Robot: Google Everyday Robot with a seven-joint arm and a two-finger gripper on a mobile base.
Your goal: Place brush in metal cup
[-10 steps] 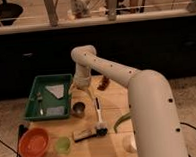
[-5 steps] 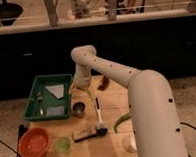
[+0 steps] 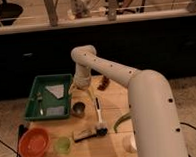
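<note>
This looks like a robot test station set up as a mock kitchen, not a home. A small wooden surface (image 3: 96,149) carries dishwashing things: a green tray (image 3: 31,104), an orange bowl (image 3: 34,143), a green cup (image 3: 63,144), a metal cup (image 3: 79,109) and a brush (image 3: 99,115). A big white robot arm (image 3: 116,74) reaches over it, its pincer (image 3: 82,90) hanging above the metal cup, beside the tray. Behind stand a dark wall and a railing (image 3: 112,12); the floor (image 3: 193,102) looks carpeted.
</note>
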